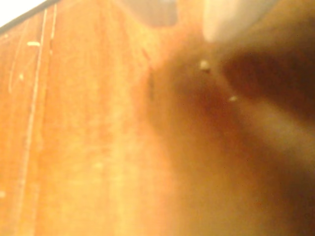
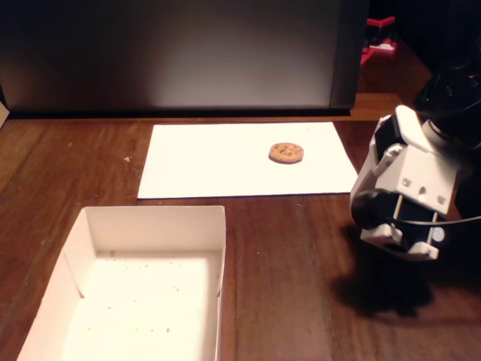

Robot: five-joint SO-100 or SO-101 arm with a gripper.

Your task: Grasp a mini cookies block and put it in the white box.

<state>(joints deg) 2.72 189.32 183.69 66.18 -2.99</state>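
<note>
Right now 1 cookie (image 2: pixel 286 153) lies flat on the paper (image 2: pixel 225 162), well apart from both arm and box (image 2: pixel 150 226), presumably laid out for an easy top-down grab. Box sits nearer the camera, open side up, only crumbs inside. Gripper (image 2: pixel 398 239) hangs low at right over bare table (image 2: pixel 293 263), nothing held; jaws apart or together — can't tell. Wrist view's mostly blurred wood.

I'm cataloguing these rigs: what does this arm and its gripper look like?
In the fixed view the arm is white angular plastic with black parts at the joints and small dark screw holes. A thin cable runs off to the right. The gripper's fingertips can be seen at its lower end.
</note>
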